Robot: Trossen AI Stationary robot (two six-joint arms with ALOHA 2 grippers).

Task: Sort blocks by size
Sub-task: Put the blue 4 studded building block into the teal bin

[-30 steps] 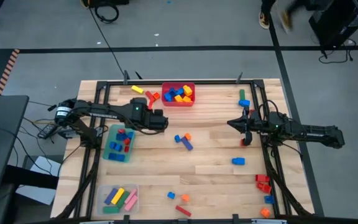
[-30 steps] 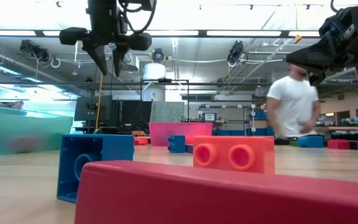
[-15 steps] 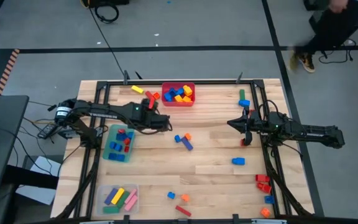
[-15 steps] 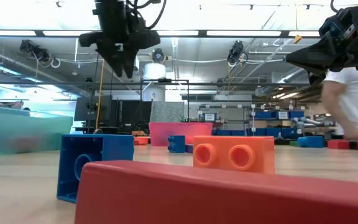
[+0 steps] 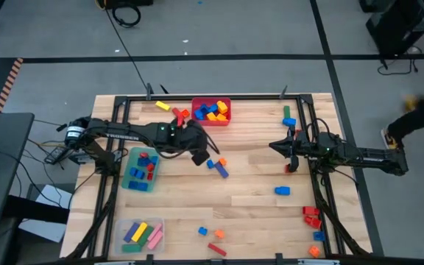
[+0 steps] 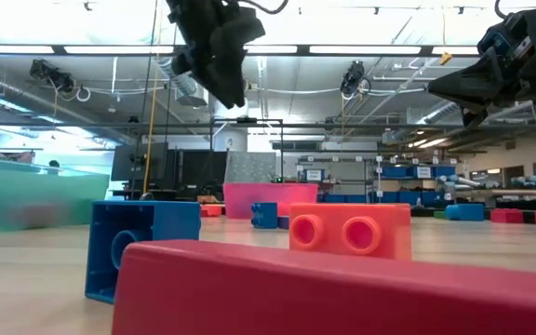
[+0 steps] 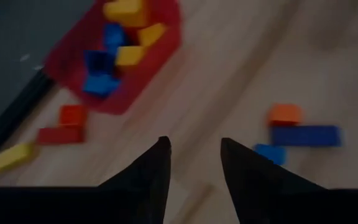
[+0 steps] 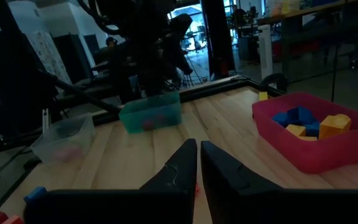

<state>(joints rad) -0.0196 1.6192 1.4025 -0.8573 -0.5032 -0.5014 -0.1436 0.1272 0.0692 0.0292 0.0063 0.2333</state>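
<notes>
Table: light wood table (image 5: pixel 249 173) with dark arms at both sides.
Landmark: red bin (image 5: pixel 211 112) at the far edge of the table, full of blue, yellow and orange blocks (image 5: pixel 213 111).
Left gripper (image 5: pixel 199 157): up in the air, just in front of the red bin, toward the middle of the table. Its two fingers (image 7: pixel 151 171) are a little way apart with nothing between them.
Middle blocks (image 5: pixel 216 165): a blue bar, a small blue one and a small orange one lie together on the wood, just in front of the red bin and right beside the left gripper.
Right gripper (image 5: pixel 274 146): hangs well to the right of the red bin. Its fingers are almost together and hold nothing.
Green bin (image 5: pixel 140 168): in front of the red bin and to its left, with blue and red blocks inside.
Clear bin (image 5: pixel 139 235): far from the red bin, at the near left corner, with long bars in it.
Loose blocks: red and yellow ones (image 5: pixel 174 110) lie just left of the red bin; more lie near the table's right and near edges.
</notes>
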